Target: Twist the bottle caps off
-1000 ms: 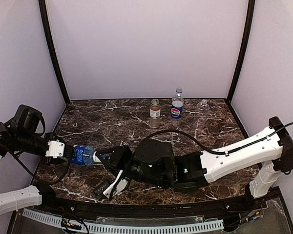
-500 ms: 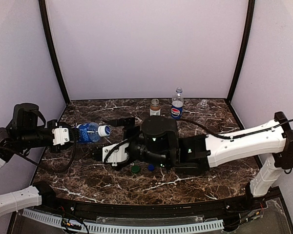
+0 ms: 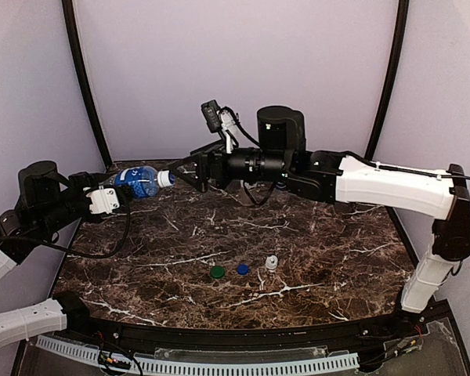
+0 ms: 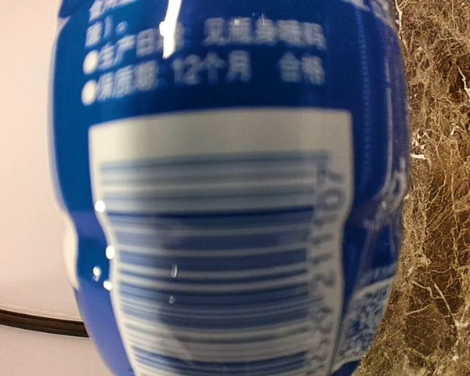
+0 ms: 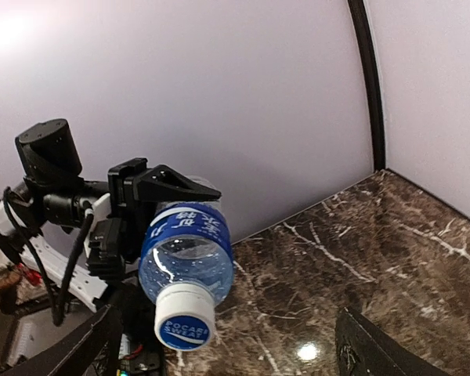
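Bottle (image 3: pixel 137 180) raised, carried rearward, gripped by left hand (image 3: pixel 119 189); right hand (image 3: pixel 185 168) swung up, spread empty before cap (image 3: pixel 165 179). Cap to be centred between jaws, then clamped, twisted.

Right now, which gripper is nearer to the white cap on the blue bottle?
Right. The right gripper, open, faces the white cap closely; the left gripper grips the blue bottle at its base.

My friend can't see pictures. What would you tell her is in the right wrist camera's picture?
A blue-label bottle, held sideways in the air by the left gripper, points its white cap with a blue mark straight at the camera. The right gripper is open, with its fingers at the bottom corners, above a brown marble table.
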